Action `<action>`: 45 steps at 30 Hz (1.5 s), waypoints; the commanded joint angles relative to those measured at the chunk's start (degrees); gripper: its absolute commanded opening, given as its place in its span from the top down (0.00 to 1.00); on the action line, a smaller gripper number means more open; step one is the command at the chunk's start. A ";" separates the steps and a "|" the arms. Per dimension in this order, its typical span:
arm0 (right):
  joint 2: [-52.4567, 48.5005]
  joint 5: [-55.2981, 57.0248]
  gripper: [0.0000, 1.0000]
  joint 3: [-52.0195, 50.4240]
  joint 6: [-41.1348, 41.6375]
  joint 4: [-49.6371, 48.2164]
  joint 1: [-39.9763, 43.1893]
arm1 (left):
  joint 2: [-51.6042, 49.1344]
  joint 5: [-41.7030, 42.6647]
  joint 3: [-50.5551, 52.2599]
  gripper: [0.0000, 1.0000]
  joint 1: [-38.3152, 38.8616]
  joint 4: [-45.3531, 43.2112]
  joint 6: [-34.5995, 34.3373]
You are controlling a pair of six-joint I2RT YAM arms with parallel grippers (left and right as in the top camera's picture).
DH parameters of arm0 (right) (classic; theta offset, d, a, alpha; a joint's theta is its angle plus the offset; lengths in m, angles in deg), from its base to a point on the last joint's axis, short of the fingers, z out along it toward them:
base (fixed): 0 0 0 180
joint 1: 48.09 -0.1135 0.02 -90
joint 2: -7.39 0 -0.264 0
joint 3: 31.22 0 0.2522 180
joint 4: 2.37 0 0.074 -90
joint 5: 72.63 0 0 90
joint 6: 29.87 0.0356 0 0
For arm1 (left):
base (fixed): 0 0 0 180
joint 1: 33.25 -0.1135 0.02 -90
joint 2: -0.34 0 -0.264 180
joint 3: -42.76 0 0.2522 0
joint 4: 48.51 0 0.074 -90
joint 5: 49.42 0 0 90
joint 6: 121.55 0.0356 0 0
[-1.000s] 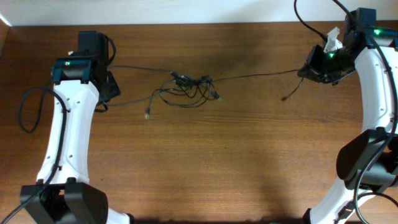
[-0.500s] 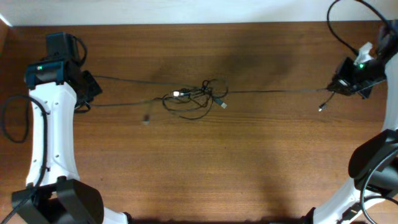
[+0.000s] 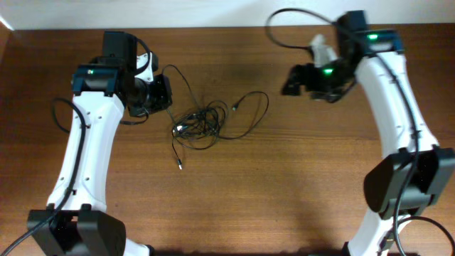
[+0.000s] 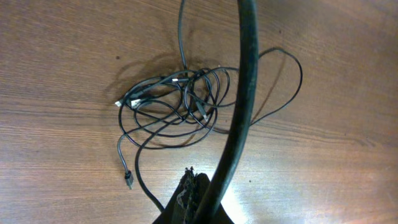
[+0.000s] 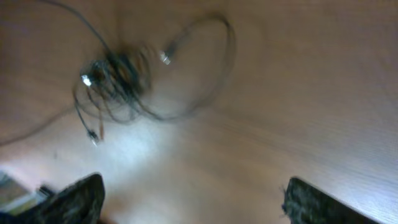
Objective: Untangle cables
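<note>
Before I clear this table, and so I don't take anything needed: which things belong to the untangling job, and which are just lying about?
Job: the cables; left tool; right tool.
Not the job: thick arm cable, part of the rig; wooden table.

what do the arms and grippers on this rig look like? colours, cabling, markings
Rounded white shells on the left arm and right arm, with black joints and bases. The left gripper and right gripper are black. A thick black cable loops off each wrist. Green LEDs glow near the wrists. No lettering is legible.
</note>
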 commanded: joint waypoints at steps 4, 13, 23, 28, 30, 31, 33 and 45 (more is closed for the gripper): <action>-5.68 1.60 0.12 -4.50 15.47 -13.07 -12.61 | 0.28 1.11 -0.07 1.00 -4.92 -0.44 -1.03; -18.23 1.86 0.37 -4.50 25.03 -27.89 -21.73 | 0.28 1.03 -0.07 1.00 -4.94 -0.46 -1.03; -17.64 8.07 0.96 -4.28 19.96 -26.05 -20.41 | 0.26 -3.67 -0.07 1.00 -7.34 -1.97 -1.01; -5.18 2.99 0.96 -4.04 14.80 -19.93 -12.85 | 0.26 -12.26 -0.07 1.00 -7.96 -1.90 -1.01; 1.55 -0.48 0.96 -3.15 12.20 -14.27 -7.98 | 0.24 -20.50 -0.07 0.92 -7.98 -1.95 -1.01; 4.81 -1.05 0.96 -2.01 10.64 -9.99 -4.92 | 0.02 -25.49 -0.07 0.91 -8.22 -1.95 -1.03; 9.38 -1.64 0.96 -0.39 8.41 -4.74 0.70 | -0.39 -28.94 -0.07 0.91 -9.35 -1.95 -1.05; 12.24 8.24 0.96 2.12 7.39 7.37 37.20 | -1.03 -31.43 -0.07 0.84 -13.14 -1.90 -1.01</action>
